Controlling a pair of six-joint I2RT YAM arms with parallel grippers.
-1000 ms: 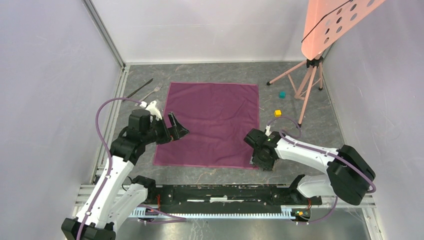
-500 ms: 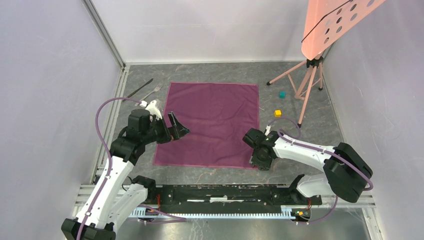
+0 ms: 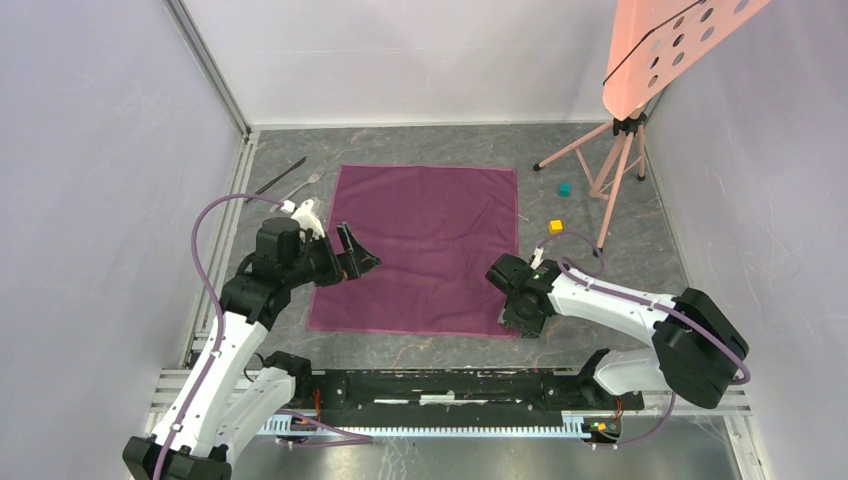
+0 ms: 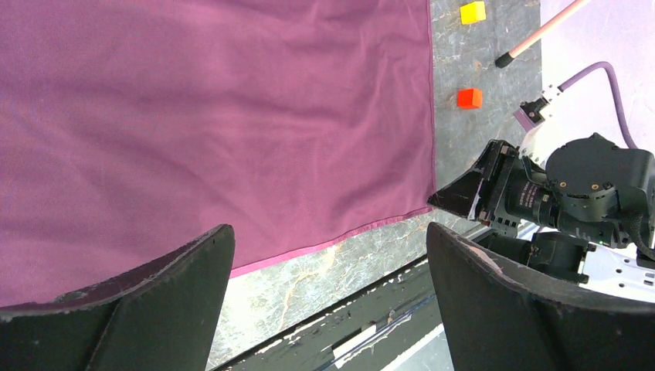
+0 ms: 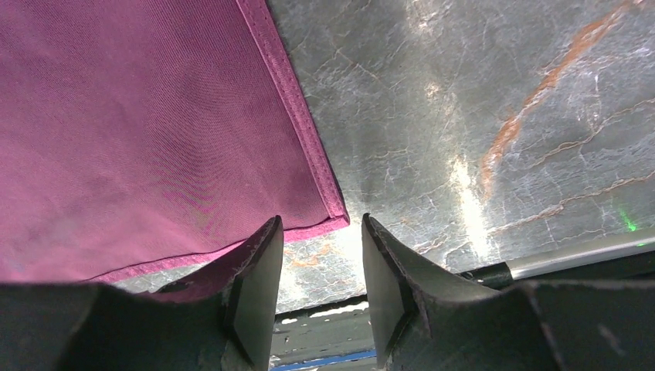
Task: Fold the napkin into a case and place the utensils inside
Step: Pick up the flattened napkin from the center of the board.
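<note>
The plum-purple napkin lies flat and unfolded in the middle of the table. Off its far left corner lie the utensils, a silver fork and a dark knife. My left gripper hovers over the napkin's left edge with its jaws wide open and nothing between them. My right gripper is low at the napkin's near right corner. In the right wrist view, that gripper is open by a narrow gap. The hemmed corner of the napkin lies between the fingertips.
A yellow cube and a teal cube sit right of the napkin. An orange-red cube lies near my right arm. A tripod carrying a pink perforated panel stands at the back right. Walls enclose the table.
My right gripper has stayed at the napkin's near right corner. The left arm and the napkin have not moved.
</note>
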